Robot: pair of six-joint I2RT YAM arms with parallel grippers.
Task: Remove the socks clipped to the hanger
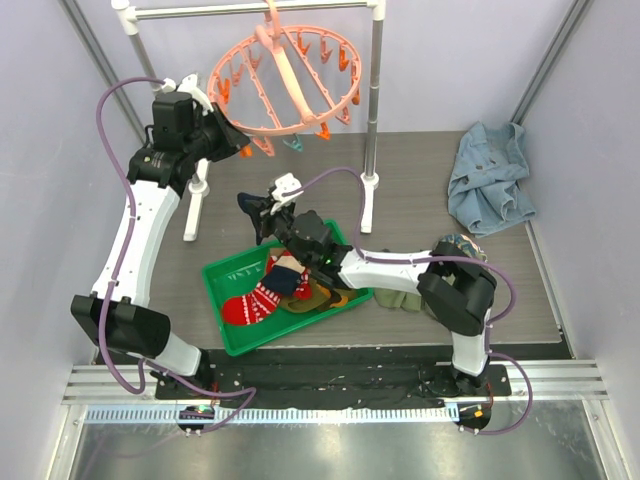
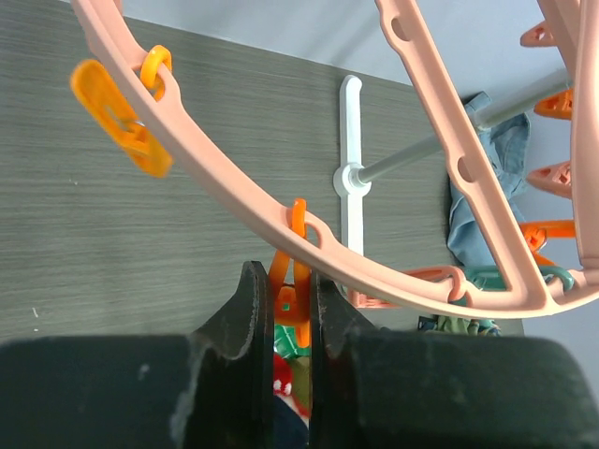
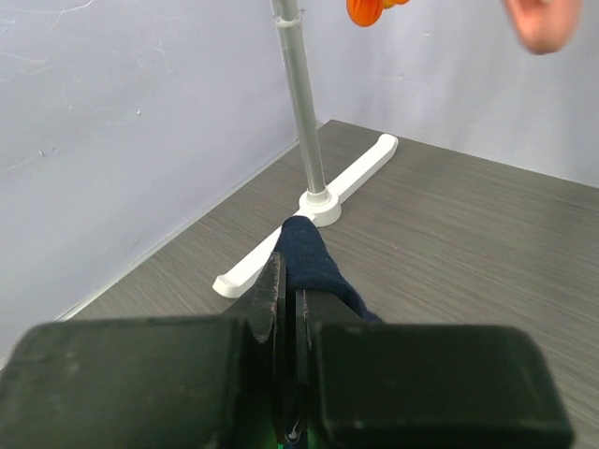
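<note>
The salmon-pink round hanger (image 1: 285, 75) hangs from the white rack's top bar, and I see no sock on its pegs. My left gripper (image 1: 238, 143) is at its left rim (image 2: 234, 178), shut on a dangling orange peg (image 2: 292, 295). My right gripper (image 1: 272, 215) is shut on a dark navy sock (image 1: 252, 204), held above the table just beyond the green tray (image 1: 225, 275); in the right wrist view the sock (image 3: 314, 257) sticks out past the jaws. A red patterned sock (image 1: 255, 303) and an olive-brown sock (image 1: 325, 297) lie in the tray.
The white pole rack (image 1: 375, 100) stands at the back, its feet on the table near my right gripper (image 3: 288, 281). A blue denim garment (image 1: 490, 175) lies at the right. An olive-green shirt (image 1: 405, 298) lies under the right arm. Another orange peg (image 2: 117, 117) dangles nearby.
</note>
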